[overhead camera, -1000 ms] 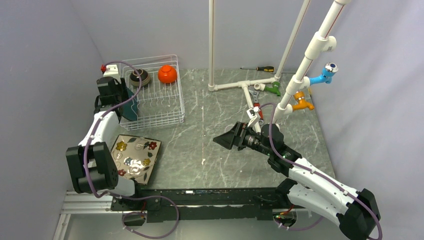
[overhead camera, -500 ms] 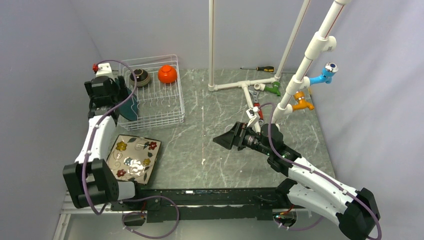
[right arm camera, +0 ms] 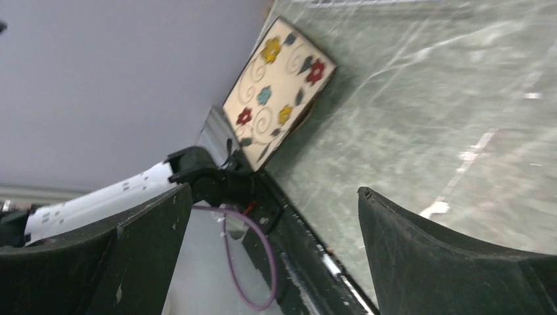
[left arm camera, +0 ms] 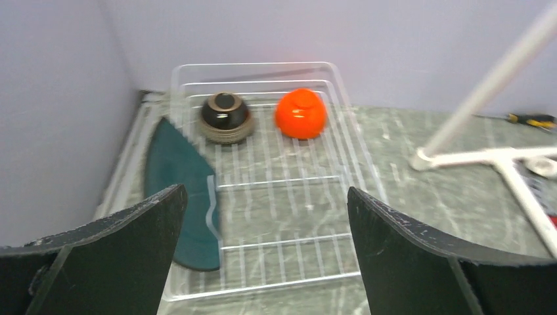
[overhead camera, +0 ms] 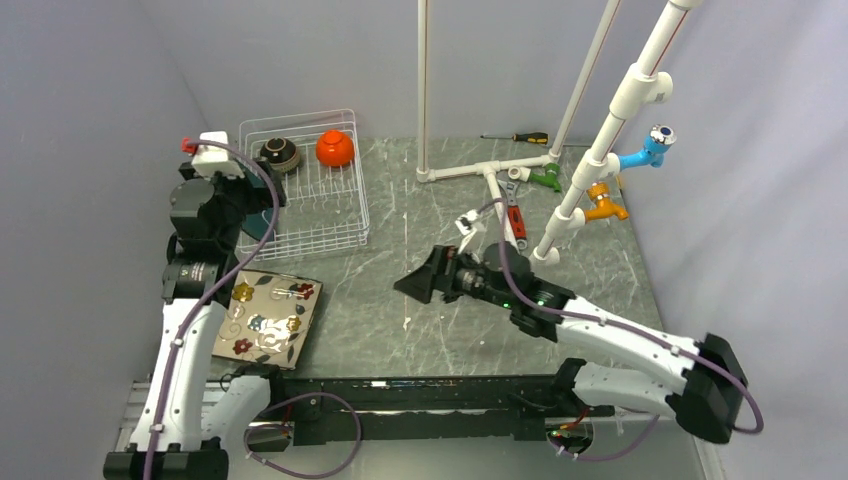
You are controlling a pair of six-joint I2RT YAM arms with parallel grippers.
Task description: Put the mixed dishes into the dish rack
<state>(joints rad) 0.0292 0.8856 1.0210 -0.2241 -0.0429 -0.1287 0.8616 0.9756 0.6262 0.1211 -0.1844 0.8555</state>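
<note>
The white wire dish rack (overhead camera: 340, 225) stands at the back left and also shows in the left wrist view (left arm camera: 263, 287). In it are the dark brown bowl (overhead camera: 278, 153) (left arm camera: 225, 117), the orange bowl (overhead camera: 334, 148) (left arm camera: 301, 113) and the dark teal plate (overhead camera: 263, 220) (left arm camera: 174, 164), which leans on edge at its left side. The brown floral plate (overhead camera: 265, 315) (right arm camera: 279, 85) lies on the table's front left. The pale green plate is out of view. My left gripper (overhead camera: 252, 195) (left arm camera: 264, 197) is open and empty above the rack's near left. My right gripper (overhead camera: 412, 278) (right arm camera: 274, 190) is open and empty over mid-table.
A white pipe frame (overhead camera: 490, 170) stands at the back right with green (overhead camera: 548, 178), orange (overhead camera: 605, 208) and blue (overhead camera: 650, 150) taps. A screwdriver (overhead camera: 520, 137) and a red-handled adjustable wrench lie near it. A wall runs close along the left.
My left gripper has lifted up and back from the teal plate, which stays in the rack. My right gripper has moved left, toward the floral plate.
</note>
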